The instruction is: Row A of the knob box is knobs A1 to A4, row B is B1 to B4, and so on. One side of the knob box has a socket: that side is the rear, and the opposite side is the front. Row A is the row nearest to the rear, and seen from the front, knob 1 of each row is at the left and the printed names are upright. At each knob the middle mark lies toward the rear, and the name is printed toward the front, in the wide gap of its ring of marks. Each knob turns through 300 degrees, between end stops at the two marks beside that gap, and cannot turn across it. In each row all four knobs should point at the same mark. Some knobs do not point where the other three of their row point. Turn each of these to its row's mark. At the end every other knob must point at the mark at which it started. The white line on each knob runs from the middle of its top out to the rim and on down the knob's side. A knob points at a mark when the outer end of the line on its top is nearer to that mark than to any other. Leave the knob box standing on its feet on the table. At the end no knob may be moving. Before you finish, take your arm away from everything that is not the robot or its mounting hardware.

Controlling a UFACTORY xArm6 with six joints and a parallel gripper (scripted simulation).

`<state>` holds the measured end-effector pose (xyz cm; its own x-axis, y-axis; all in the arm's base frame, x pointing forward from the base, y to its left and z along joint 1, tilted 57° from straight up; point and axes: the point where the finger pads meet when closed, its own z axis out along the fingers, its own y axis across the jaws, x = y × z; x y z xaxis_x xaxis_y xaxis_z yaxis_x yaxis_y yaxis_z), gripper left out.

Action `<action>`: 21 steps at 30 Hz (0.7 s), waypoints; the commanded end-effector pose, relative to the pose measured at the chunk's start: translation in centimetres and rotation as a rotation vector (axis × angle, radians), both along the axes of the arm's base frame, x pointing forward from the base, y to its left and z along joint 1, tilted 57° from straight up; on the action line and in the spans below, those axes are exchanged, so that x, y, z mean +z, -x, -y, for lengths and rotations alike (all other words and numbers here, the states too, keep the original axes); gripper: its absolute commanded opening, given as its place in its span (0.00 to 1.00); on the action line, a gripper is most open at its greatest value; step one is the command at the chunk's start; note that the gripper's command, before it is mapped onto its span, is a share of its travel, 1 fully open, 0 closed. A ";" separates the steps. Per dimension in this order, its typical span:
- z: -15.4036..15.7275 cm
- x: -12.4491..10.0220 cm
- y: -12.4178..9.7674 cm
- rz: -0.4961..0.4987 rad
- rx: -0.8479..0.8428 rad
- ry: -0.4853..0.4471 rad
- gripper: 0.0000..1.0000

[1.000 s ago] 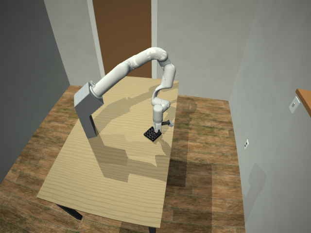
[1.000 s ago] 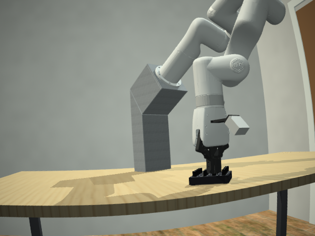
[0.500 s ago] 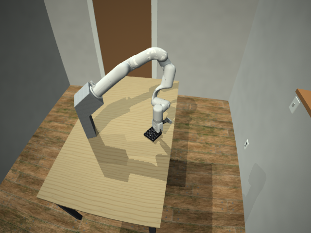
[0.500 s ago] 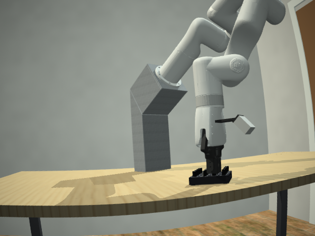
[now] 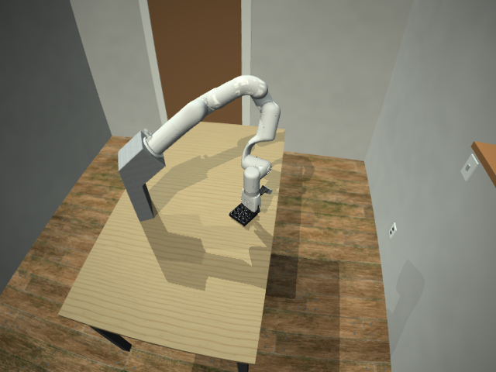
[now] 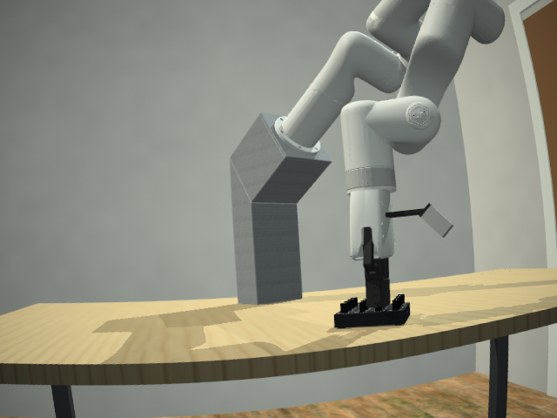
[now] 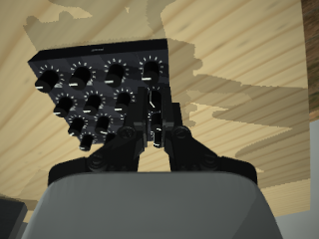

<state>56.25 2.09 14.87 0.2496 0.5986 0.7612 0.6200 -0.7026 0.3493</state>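
Sixteen black knobs with white lines atop the black knob box (image 5: 238, 219) (image 6: 369, 320) (image 7: 62, 56).

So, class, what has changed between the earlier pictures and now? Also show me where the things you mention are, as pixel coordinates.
Seen from above, the gripper (image 5: 256, 209) (image 6: 378, 306) (image 7: 154, 101) has turned counterclockwise, swinging its camera (image 5: 266, 190) (image 6: 437, 220) round. No grasp or release shows; it is now shut on a knob (image 7: 153, 102). The knob box (image 5: 243, 222) (image 6: 368, 320) (image 7: 120, 49) stayed put.
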 end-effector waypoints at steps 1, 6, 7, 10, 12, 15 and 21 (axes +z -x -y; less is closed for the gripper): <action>0.1 0.1 0.0 0.019 0.020 0.031 0.08; 0.1 0.1 0.0 0.036 0.044 0.063 0.08; 0.1 0.1 0.0 0.038 0.047 0.068 0.08; 0.1 0.1 0.0 0.044 0.056 0.080 0.08; 0.1 0.1 0.0 0.047 0.060 0.086 0.08; 0.1 0.1 0.0 0.049 0.062 0.088 0.08; 0.1 0.1 0.0 0.052 0.067 0.094 0.08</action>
